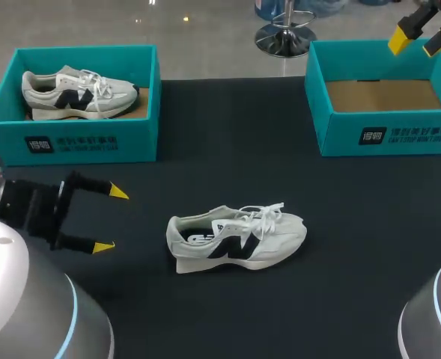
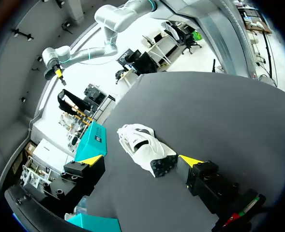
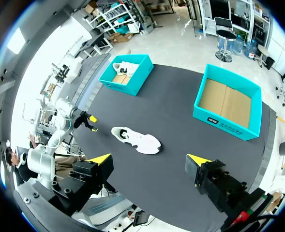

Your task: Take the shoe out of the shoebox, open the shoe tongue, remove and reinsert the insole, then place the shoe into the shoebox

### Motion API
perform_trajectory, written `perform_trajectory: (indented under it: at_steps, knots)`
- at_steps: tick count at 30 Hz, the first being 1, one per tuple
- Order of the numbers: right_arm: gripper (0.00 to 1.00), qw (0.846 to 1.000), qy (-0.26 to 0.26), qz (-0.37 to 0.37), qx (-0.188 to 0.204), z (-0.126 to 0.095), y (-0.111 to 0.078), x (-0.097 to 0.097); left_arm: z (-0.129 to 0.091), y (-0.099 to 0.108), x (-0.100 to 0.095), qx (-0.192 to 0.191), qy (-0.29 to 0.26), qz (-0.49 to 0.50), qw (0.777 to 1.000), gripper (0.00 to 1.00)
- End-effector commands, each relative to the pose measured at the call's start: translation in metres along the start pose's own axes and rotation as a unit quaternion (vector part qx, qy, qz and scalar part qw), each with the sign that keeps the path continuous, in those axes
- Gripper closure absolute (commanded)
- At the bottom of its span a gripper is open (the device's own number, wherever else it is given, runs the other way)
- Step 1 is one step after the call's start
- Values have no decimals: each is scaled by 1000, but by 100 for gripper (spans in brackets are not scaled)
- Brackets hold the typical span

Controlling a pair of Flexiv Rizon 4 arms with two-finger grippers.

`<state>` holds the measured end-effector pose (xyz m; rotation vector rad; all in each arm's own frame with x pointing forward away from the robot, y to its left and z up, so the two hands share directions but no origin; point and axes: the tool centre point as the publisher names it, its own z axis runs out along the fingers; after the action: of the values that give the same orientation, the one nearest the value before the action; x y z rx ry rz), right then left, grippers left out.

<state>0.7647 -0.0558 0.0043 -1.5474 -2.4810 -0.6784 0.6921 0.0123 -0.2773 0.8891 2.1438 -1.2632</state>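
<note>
The left claw [image 1: 111,219] is seen low over the near left of the surface [image 1: 355,247], its two black fingers spread wide, the pointed yellow tips holding nothing. Just to its right, well clear of the tips, the shoe [image 1: 235,239] is found standing upright on the matte black surface, heel toward the claw and toe pointing right. It is a pale grey and white trainer of soft fabric with a dark emblem on its flank, and its white laces [image 1: 265,213] are loose. The right claw [image 1: 421,39] is held high at the far right, fingers parted and empty, above the right shoebox [image 1: 340,142]. That is a teal card box with a bare brown floor. At the far left a matching left shoebox [image 1: 138,142] is seen, with a second shoe [image 1: 78,93] resting inside. Each front wall carries a dark printed label [image 1: 70,143], too small to be read.
</note>
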Motion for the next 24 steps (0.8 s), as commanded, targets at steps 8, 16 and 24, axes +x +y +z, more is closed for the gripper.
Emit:
perform_trajectory:
  at_steps: [8,16,24]
  knots:
    - [0,1000,-1,1,2,0,1,0,5,35,9,74,5,-88,993,0]
    - [0,1000,-1,1,2,0,1,0,15,52,5,143,-4,-167,976,0]
    - [0,1000,-1,1,2,0,1,0,33,63,18,186,0,-237,954,0]
